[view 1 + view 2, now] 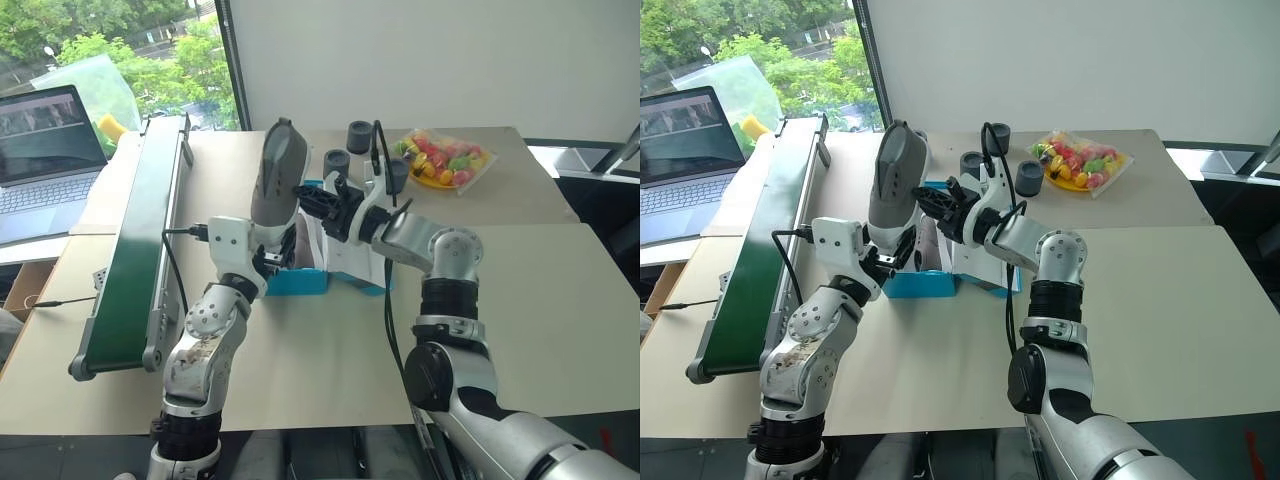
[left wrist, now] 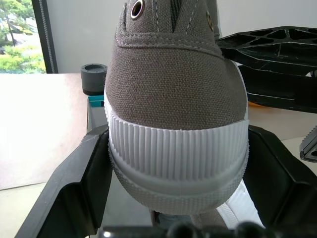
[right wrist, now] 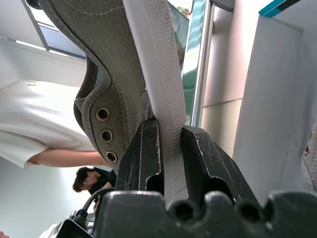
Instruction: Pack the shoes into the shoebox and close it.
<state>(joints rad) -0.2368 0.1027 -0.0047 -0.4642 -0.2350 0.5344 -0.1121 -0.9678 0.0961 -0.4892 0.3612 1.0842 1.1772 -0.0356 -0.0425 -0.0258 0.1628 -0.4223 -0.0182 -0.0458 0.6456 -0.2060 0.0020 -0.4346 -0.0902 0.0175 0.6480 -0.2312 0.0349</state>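
The left gripper clamps the white rubber toe of a grey sneaker, which stands upright above the open turquoise shoebox. The right gripper is clenched on the white rubber edge of that shoe's sole. The box sits on the beige table, beside the green conveyor. A second sneaker lies below, inside the box.

Two grey sneakers: one held upright, one lying in the box (just a sliver of it shows). One turquoise shoebox. Four dark grey cylindrical cups on the worktop. One clear bag of colourful toy fruit. One green conveyor. One laptop. Two claws, left and right.
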